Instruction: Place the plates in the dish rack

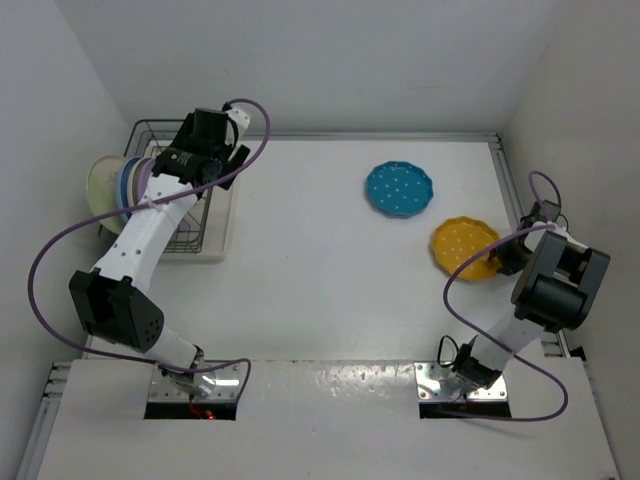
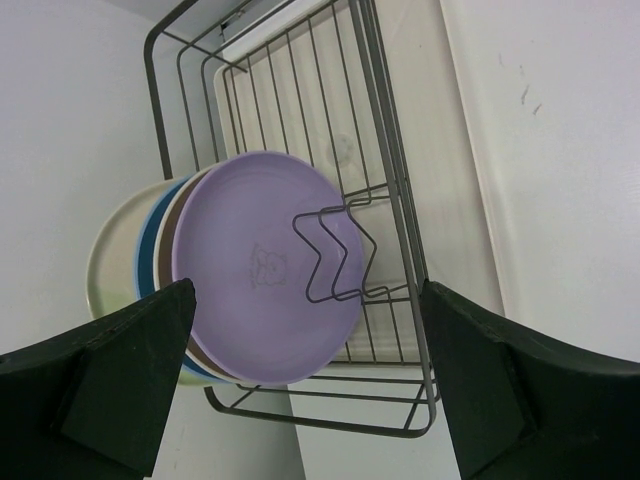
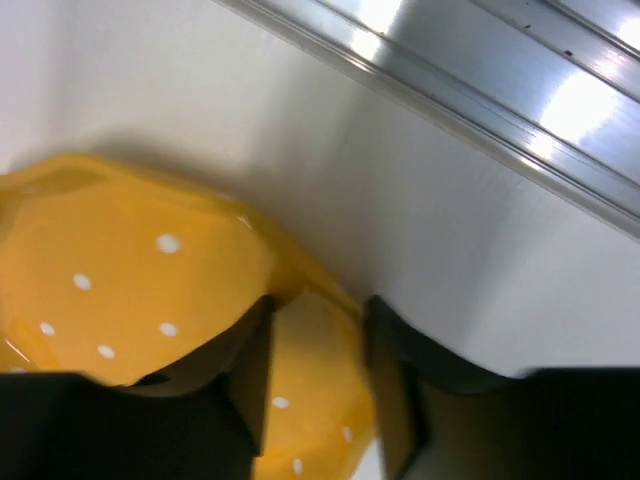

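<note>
The dish rack [image 1: 186, 238] [image 2: 398, 210] stands at the far left. Several plates stand on edge in it. The lavender one [image 2: 240, 310] is nearest my left wrist camera, with a blue plate [image 2: 147, 250] and a cream plate [image 2: 112, 265] behind it. My left gripper [image 1: 236, 158] [image 2: 308, 292] hangs open over the rack, holding nothing. A teal dotted plate [image 1: 400, 189] lies flat on the table. The orange-yellow dotted plate [image 1: 462, 245] [image 3: 120, 280] lies at the right. My right gripper [image 1: 506, 256] [image 3: 318, 312] has its fingers either side of that plate's rim, closing on it.
A metal rail [image 1: 505, 175] [image 3: 500, 90] runs along the table's right edge, just beyond the orange-yellow plate. White walls stand close behind and to the left of the rack. The rack's beige tray [image 1: 226, 215] sticks out toward the table's middle.
</note>
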